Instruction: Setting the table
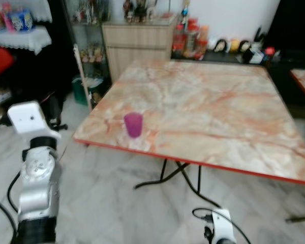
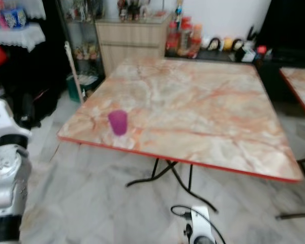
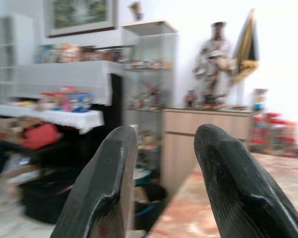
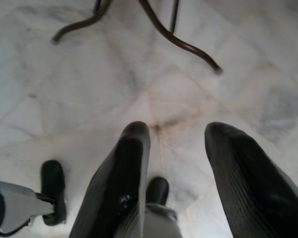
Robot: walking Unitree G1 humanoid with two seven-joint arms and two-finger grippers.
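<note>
Left tool (image 3: 164,148) raised, well apart from purple cup (image 1: 133,124).

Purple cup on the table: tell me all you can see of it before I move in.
The purple cup is a small, plain tumbler without a handle, translucent-looking like plastic, though the image is soft. It stands upright on the marble-patterned table, near the red-edged front rim at the robot's left corner. Nothing touches it but the tabletop; whether it holds anything cannot be seen. Neither pincer is near it.
</note>
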